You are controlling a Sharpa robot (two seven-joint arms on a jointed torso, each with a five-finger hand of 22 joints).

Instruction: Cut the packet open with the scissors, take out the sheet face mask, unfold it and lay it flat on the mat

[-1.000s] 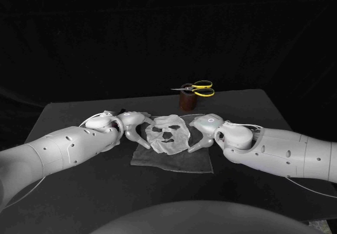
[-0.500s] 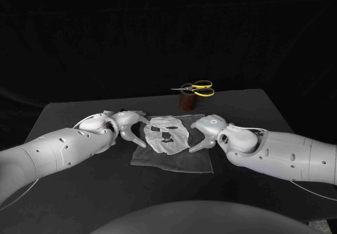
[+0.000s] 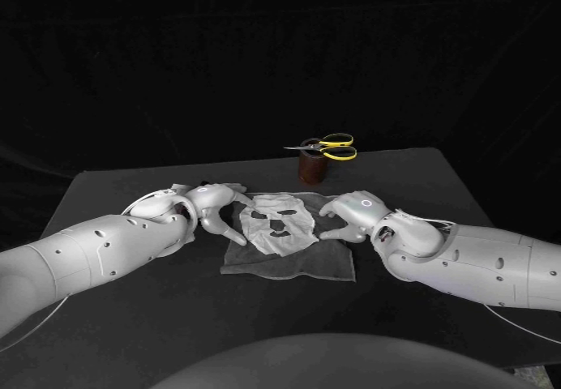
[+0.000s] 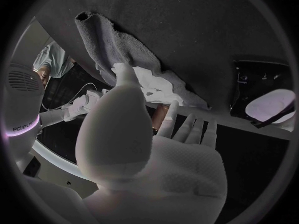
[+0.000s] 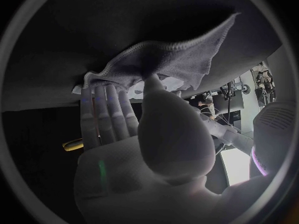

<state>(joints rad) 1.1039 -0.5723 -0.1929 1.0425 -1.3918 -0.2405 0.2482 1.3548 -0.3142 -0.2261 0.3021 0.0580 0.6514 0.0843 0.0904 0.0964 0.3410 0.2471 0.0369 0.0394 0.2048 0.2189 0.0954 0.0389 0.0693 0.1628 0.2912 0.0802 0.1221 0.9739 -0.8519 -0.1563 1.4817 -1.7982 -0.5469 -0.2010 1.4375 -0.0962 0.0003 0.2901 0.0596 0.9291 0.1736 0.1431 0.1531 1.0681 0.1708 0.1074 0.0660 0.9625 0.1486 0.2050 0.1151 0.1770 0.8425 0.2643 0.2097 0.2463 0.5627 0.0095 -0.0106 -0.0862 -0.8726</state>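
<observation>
Head view: mask [image 3: 298, 231] (unfolded) now lies flatter.

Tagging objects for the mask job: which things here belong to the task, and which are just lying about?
Job: mask, mat, scissors.
Lying about: brown holder under the scissors, table.

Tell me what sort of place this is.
Probably a robot test or recording setup, not a home: a black table before a black backdrop, with a sheet mask on a grey mat and scissors in a holder.
</observation>
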